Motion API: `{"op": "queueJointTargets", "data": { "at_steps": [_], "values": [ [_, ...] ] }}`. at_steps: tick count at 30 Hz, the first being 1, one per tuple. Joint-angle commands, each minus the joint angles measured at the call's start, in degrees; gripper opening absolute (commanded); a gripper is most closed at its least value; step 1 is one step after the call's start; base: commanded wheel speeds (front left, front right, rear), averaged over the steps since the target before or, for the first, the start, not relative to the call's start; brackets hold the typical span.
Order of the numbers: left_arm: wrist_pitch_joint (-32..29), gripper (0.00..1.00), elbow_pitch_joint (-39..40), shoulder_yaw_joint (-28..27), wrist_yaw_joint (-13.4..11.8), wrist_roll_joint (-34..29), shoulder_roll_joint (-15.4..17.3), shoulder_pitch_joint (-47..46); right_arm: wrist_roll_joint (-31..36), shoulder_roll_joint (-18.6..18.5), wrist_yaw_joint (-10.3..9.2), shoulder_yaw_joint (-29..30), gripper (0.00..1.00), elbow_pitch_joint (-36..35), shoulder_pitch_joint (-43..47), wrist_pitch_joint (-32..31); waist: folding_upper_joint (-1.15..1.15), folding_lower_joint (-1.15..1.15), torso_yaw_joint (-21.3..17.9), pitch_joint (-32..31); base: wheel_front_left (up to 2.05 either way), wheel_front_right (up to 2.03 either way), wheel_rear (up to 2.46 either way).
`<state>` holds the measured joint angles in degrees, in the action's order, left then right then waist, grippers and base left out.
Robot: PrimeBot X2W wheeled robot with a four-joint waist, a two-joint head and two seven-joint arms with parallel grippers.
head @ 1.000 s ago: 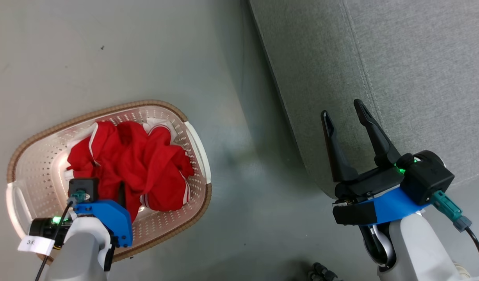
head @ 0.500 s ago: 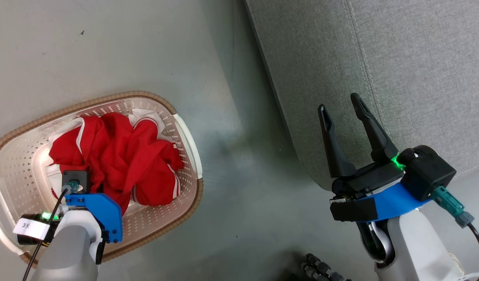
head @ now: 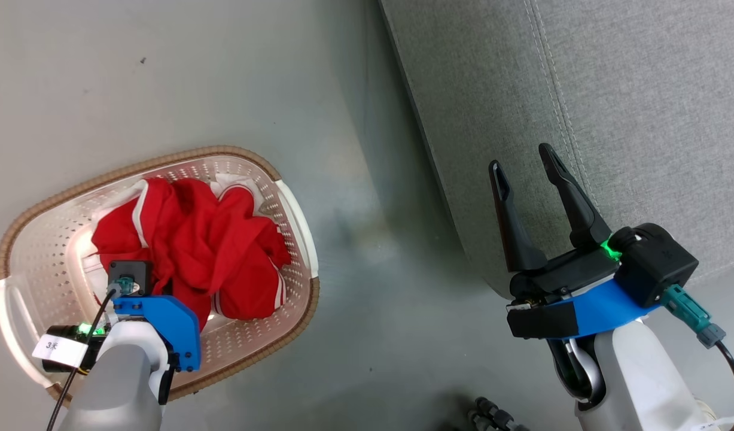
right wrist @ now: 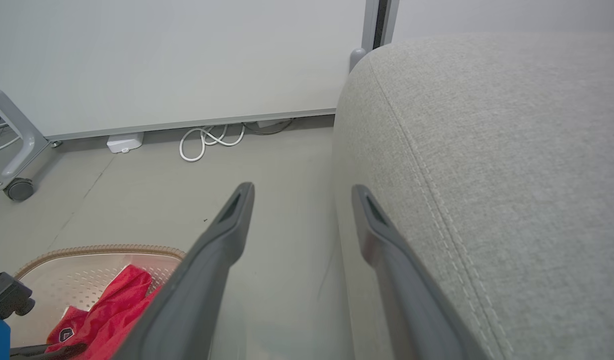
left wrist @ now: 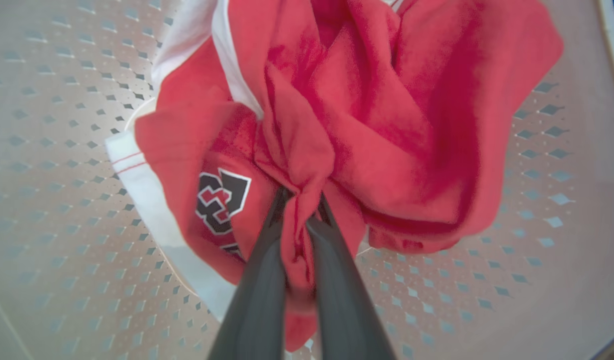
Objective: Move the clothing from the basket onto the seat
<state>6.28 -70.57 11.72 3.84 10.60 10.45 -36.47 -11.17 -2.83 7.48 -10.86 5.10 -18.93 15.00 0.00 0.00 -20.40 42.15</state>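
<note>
Left wrist view showed our left claw (left wrist: 301, 197) pinching the clothing (left wrist: 387, 125) to lift it; our right claw (head: 523, 163) hung open.

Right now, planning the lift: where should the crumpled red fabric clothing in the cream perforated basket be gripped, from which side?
Probably the raised middle fold of the red clothing, from above, where the left gripper pinches: basket walls block the sides.
</note>
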Motion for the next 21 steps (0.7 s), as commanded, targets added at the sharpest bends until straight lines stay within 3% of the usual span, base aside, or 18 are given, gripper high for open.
{"op": "queueJointTargets", "data": {
  "at_steps": [1,21],
  "values": [
    [0.56,0.0,-0.06,0.02,0.04,0.3,-0.08,-0.7,0.37,-0.1,0.03,0.11,1.0,0.16,-0.82,0.28,0.0,0.0,0.46,-0.67,0.0,0.0,0.0],
    [8.19,0.0,1.96,3.12,3.0,2.55,-5.69,4.67,5.05,-0.14,0.03,1.69,1.0,3.84,3.0,0.28,0.0,0.0,9.63,-18.41,0.0,0.0,0.0]
  ]
}}
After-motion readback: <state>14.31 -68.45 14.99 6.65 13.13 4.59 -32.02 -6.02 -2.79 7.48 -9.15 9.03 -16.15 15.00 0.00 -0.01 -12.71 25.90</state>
